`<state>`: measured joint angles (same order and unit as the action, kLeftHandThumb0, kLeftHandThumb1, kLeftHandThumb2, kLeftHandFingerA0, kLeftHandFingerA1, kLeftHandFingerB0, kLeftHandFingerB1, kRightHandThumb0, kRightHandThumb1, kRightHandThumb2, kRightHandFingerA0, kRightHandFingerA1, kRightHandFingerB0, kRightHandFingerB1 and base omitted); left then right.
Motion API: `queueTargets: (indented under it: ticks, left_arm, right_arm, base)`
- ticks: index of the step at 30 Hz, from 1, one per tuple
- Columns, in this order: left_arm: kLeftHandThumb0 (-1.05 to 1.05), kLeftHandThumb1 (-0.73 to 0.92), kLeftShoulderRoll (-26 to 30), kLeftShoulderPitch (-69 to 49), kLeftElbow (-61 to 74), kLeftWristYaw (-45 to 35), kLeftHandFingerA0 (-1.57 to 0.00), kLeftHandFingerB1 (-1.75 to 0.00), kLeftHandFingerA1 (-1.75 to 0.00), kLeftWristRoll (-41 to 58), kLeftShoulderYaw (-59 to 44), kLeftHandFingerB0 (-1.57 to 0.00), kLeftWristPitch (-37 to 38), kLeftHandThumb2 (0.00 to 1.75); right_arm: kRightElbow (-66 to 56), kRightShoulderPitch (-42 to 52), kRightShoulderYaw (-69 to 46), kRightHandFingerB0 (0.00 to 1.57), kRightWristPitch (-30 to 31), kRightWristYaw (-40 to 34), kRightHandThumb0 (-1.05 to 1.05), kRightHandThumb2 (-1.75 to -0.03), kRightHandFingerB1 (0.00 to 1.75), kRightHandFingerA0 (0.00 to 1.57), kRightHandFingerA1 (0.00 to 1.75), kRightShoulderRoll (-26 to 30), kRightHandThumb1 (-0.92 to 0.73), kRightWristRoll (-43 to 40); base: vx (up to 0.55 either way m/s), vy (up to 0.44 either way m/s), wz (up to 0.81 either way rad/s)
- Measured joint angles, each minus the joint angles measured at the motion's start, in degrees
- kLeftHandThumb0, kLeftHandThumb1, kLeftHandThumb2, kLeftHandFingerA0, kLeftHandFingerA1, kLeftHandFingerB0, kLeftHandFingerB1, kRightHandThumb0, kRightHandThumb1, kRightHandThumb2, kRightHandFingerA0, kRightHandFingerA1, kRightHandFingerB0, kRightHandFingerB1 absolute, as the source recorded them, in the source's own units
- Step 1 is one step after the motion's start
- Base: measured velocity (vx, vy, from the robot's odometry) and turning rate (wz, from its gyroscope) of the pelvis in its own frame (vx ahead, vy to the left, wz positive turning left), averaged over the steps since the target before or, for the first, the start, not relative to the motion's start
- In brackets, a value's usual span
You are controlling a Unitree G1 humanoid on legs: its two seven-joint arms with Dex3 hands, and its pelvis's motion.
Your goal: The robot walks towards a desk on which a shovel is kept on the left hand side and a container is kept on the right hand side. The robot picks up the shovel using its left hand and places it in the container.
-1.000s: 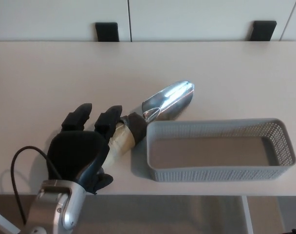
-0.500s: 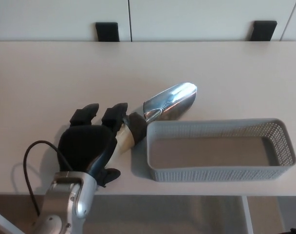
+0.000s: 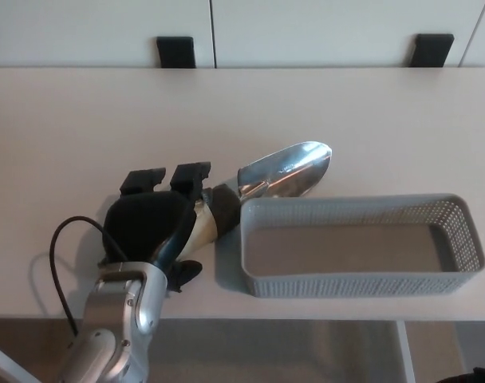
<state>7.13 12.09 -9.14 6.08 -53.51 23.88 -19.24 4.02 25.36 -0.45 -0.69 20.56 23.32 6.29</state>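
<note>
A shovel lies across the middle of the desk: its shiny metal scoop (image 3: 289, 170) points up and right, its pale wooden handle (image 3: 203, 226) with a dark collar runs down-left. My left hand (image 3: 151, 225) is on the handle, fingers (image 3: 190, 176) mostly open. The scoop sits just beyond the far left corner of the grey mesh container (image 3: 356, 244), which is empty and stands at the desk's front right. The handle's end is hidden under my palm. A bit of my right hand shows at the bottom right corner.
The beige desk (image 3: 91, 120) runs wall to wall, its front edge close below the container. Two black brackets (image 3: 175, 51) stand at the back edge against white panels. A black cable (image 3: 63, 263) loops beside my left forearm.
My left hand has slid right and forward with the shovel, whose scoop has shifted right and turned a little toward the container's far side.
</note>
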Motion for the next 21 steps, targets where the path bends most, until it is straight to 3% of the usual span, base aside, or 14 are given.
queueTargets:
  ticks: [9, 10, 12, 13, 15, 16, 21]
  left_arm:
    - [-0.50, 0.36, 0.3, 0.8, -1.0, -1.1, -0.22, -0.33, -0.42, 0.0, 1.5, -0.13, -0.3, 0.61]
    - [-0.25, 0.21, 0.3, 0.9, -1.1, -1.3, -0.11, -0.49, -0.51, -0.1, 1.8, -0.07, -0.4, 0.81]
    - [-0.26, 0.24, 0.6, 1.9, -2.1, -2.2, -0.13, -0.50, -0.52, -0.8, 3.3, -0.09, -1.1, 0.83]
    - [-0.49, 0.46, 0.8, 2.5, -2.5, -2.6, -0.45, -0.30, -0.40, -1.1, 4.1, -0.27, -1.4, 0.54]
    - [-0.43, 0.53, 1.8, 3.9, -3.5, -3.9, -0.83, -0.32, -0.51, -2.0, 5.7, -0.30, -1.9, 0.57]
    - [-0.40, 0.42, 2.2, 4.5, -3.9, -4.5, -0.99, -0.44, -0.82, -2.3, 6.4, -0.35, -2.1, 0.71]
    - [-0.40, 0.42, 3.8, 7.6, -4.8, -6.7, -0.99, -0.44, -0.82, -4.1, 9.2, -0.35, -2.3, 0.71]
  right_arm:
    - [0.0, -0.2, -0.1, 0.51, 0.0, 0.3, -0.27, -0.58, 0.50, 0.59, 0.56, 0.0, -0.62, 0.1]
    - [0.0, -0.2, -0.1, 0.50, 0.0, 0.3, -0.27, -0.58, 0.49, 0.60, 0.56, 0.0, -0.62, 0.0]
    - [-0.2, -0.3, -0.1, 0.50, 0.0, 0.3, -0.28, -0.58, 0.49, 0.60, 0.55, 0.0, -0.62, 0.0]
    - [-0.3, -0.2, -0.1, 0.50, 0.0, 0.3, -0.28, -0.58, 0.48, 0.61, 0.55, 0.0, -0.62, 0.1]
    - [-0.7, -0.3, -0.1, 0.50, 0.0, 0.4, -0.27, -0.58, 0.48, 0.61, 0.53, 0.0, -0.62, 0.1]
    - [-0.9, -0.3, -0.1, 0.50, 0.0, 0.4, -0.26, -0.58, 0.47, 0.61, 0.53, 0.0, -0.62, 0.1]
    - [-1.1, -0.4, 0.0, 0.50, 0.1, 0.4, -0.26, -0.58, 0.47, 0.61, 0.53, 0.0, -0.62, 0.2]
  base:
    - [0.00, 0.000, 0.00]
    - [0.00, 0.000, 0.00]
    - [0.00, 0.000, 0.00]
    - [0.00, 0.000, 0.00]
    - [0.00, 0.000, 0.00]
    - [0.00, 0.000, 0.00]
    - [0.00, 0.000, 0.00]
